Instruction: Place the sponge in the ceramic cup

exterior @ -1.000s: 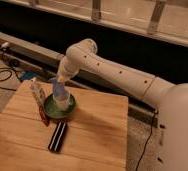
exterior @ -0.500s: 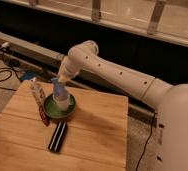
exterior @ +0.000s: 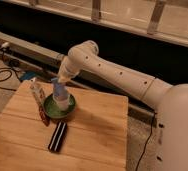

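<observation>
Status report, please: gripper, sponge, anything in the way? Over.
Gripper directly over ceramic cup. Sponge upright at cup mouth, under gripper. Cup is green; striped bar lies apart, nothing blocking.

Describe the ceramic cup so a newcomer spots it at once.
On the wooden table, find the dark green ceramic cup toward the far edge. The white sponge stands in it, under the gripper's light-blue fingers. The cup is the only green round vessel there.
</observation>
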You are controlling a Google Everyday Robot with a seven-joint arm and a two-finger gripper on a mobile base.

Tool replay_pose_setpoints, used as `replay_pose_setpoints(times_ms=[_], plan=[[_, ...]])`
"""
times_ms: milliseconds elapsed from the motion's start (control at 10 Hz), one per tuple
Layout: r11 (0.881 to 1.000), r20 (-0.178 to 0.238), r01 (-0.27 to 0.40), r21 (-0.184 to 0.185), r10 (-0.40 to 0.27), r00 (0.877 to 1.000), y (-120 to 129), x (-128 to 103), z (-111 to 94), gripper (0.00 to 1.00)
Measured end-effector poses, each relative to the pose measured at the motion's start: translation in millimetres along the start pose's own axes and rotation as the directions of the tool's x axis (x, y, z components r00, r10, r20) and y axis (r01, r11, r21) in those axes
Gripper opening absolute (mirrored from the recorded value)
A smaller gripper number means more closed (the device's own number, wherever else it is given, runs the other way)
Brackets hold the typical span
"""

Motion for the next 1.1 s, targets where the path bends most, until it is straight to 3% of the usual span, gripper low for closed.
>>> replay_pose_setpoints(times_ms=[100, 1100], plan=[[1.0, 0.0, -0.001, 0.0, 0.001, 1.0, -0.1, 0.5, -0.2, 0.8], [1.0, 0.0, 0.0, 0.0, 0.0, 1.0, -0.1, 0.5, -0.4, 0.8]])
